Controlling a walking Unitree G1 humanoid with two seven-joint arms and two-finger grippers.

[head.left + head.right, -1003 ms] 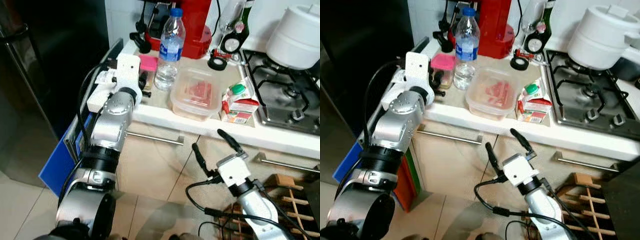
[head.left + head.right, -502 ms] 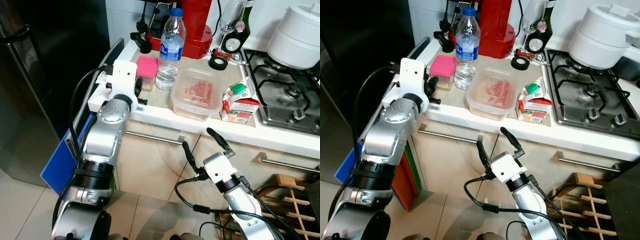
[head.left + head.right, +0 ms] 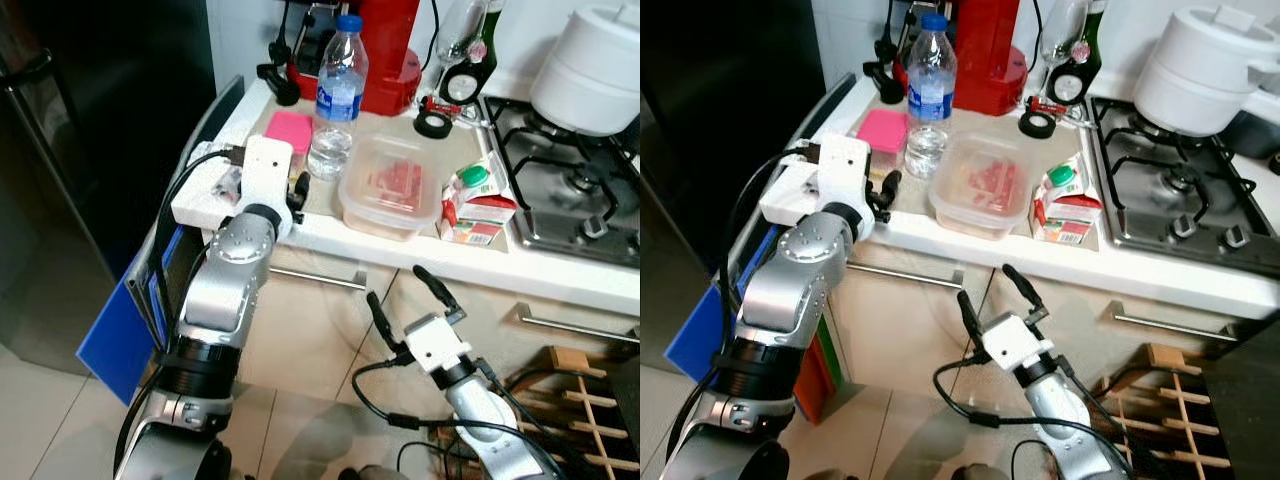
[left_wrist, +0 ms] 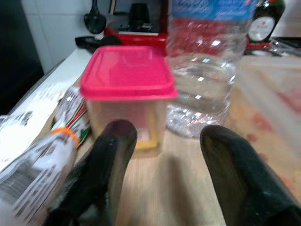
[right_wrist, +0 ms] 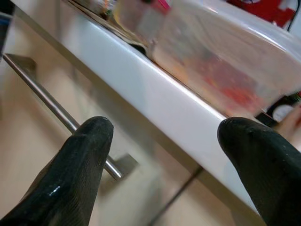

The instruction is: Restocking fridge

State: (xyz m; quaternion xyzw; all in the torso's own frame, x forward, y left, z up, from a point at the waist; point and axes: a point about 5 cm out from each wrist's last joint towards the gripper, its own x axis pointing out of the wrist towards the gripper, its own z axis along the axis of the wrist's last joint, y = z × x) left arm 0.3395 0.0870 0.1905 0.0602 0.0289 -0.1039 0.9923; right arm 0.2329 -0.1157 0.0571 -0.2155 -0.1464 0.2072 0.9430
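- Pink-lidded tub [image 4: 127,94] sits near counter [image 3: 330,232] edge, just beside water bottle [image 3: 334,95].
- Left gripper [image 4: 162,155] at counter level, fingers spread, pointing at tub, not touching.
- Crumpled packet [image 4: 37,160] lies beside tub, by left finger.
- Past bottle: clear food box [image 3: 392,187], then carton [image 3: 478,205], hob [image 3: 570,185].
- Right gripper [image 3: 408,293] below counter edge, fingers apart, near drawer handle [image 5: 51,106].

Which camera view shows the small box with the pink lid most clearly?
The left wrist view: the pink-lidded box stands close ahead of the open left gripper, beside the water bottle. Both eye views show its pink lid from above, partly behind the left arm.
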